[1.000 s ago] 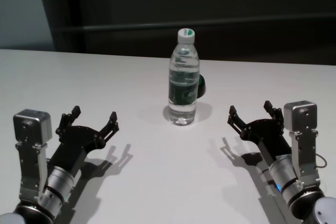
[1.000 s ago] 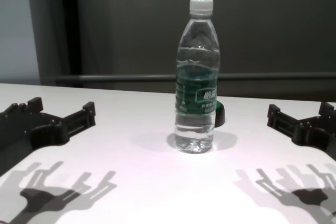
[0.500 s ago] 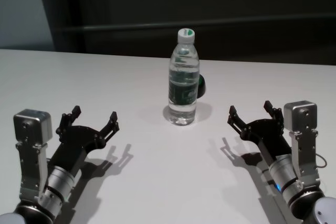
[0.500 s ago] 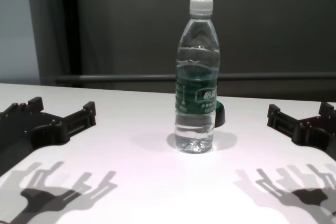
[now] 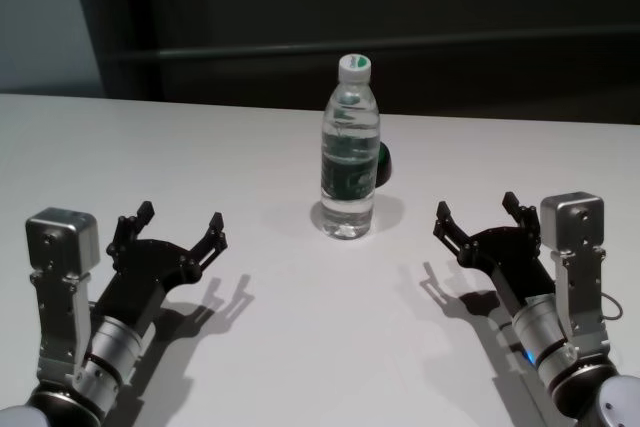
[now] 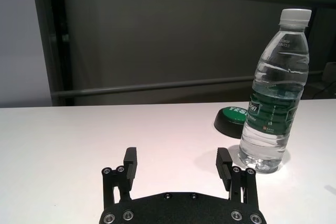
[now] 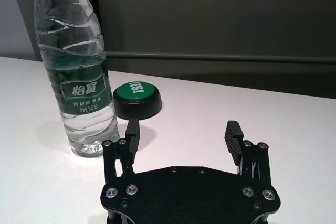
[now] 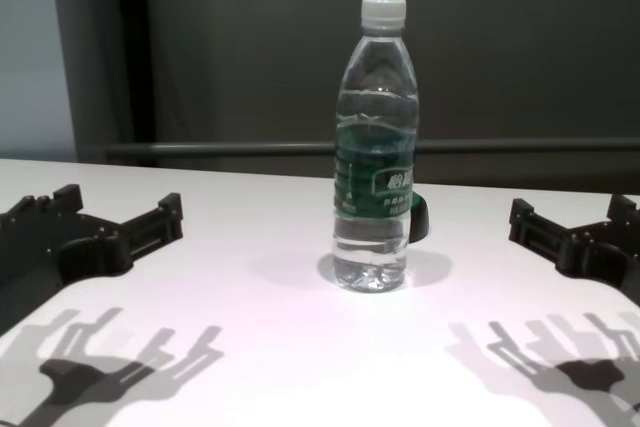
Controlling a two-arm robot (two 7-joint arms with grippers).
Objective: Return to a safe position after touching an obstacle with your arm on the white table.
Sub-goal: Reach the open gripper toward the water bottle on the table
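The obstacle, a tall clear water bottle [image 5: 350,152] with a white cap and dark green label, stands upright on the white table [image 5: 280,337] at the middle. It also shows in the chest view [image 8: 375,157], the left wrist view [image 6: 273,98] and the right wrist view [image 7: 79,72]. My left gripper [image 5: 180,227] is open and empty, low over the table at the near left, apart from the bottle. It also shows in the left wrist view [image 6: 178,163]. My right gripper [image 5: 478,215] is open and empty at the near right, also apart from the bottle. It also shows in the right wrist view [image 7: 182,137].
A small low round green-and-black thing [image 7: 137,99] sits on the table just behind the bottle, to its right in the head view [image 5: 382,165]. A dark wall with a horizontal rail [image 5: 400,45] lies beyond the table's far edge.
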